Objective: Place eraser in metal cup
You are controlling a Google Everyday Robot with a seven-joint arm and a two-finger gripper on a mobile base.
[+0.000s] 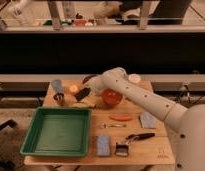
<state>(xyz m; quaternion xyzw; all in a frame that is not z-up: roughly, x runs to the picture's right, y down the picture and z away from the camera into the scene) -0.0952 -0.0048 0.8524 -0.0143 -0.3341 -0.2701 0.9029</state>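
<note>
Small flat black rectangular eraser [82, 93] clamped in two-finger gripper [85, 94] at the end of the white arm [141, 97], held tilted above the wooden table [161, 150], just right of the small shiny dark metal cup [60, 98]. Not yet over the cup mouth. Looks like mid-transfer: carried high enough to clear the rim, angled so a narrow end could go in first. Pale blue-grey plastic cup [56, 85] right behind the target, orange ball [73, 88] near the gripper, so a tight lane. Green plastic tray [59, 131] in front, red bowl [111, 97] under the forearm. Next: shift left, centre over the opening, release
</note>
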